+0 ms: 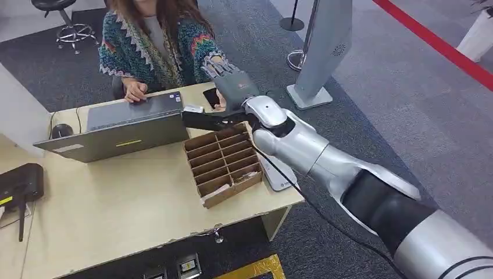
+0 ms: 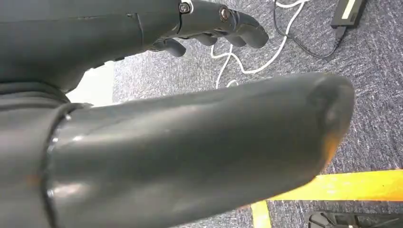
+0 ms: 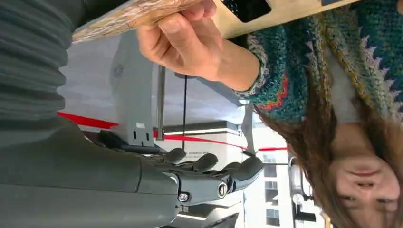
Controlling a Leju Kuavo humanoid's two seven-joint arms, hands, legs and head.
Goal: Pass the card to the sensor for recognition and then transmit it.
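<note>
My right hand is stretched over the far side of the table, fingers spread and holding nothing. Just beside it a person's hand grips a flat brownish card by its edge; the card is out of my fingers. A black flat device lies on the table under my hand. My left hand hangs over grey carpet, thumb out and fingers loosely bent, holding nothing.
A seated person in a patterned cardigan faces me across the beige table. A grey laptop and a cardboard divider box stand near my arm. A router sits left; a grey kiosk stands right.
</note>
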